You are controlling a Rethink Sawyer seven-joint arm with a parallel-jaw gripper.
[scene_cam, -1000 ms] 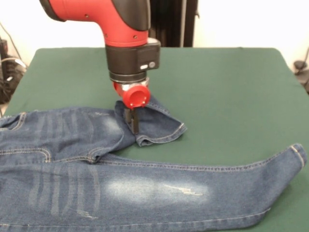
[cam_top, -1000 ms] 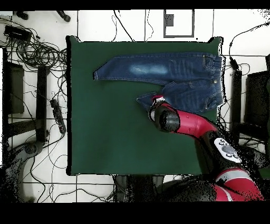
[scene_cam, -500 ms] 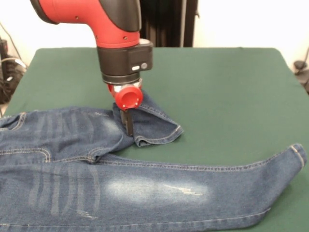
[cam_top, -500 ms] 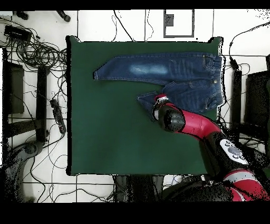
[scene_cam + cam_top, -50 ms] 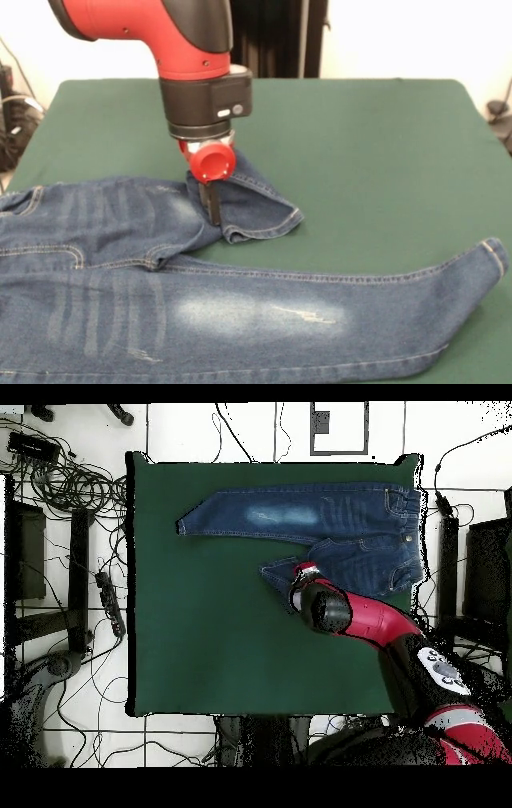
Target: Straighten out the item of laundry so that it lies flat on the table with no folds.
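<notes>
Denim jeans (image 5: 240,312) lie along the table's (image 5: 376,136) near edge in the front view: one leg stretched full length toward the right edge, the other doubled back on itself. The gripper (image 5: 212,210) stands on that folded leg, jaws narrow, seemingly pinching its top layer beside the hem (image 5: 264,228). Unfolding probably means drawing the hem rightward, parallel to the straight leg.

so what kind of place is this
Likely a robotics lab, not a laundry room: a red arm works on jeans on a green table, with cables strewn over the tiled floor.
</notes>
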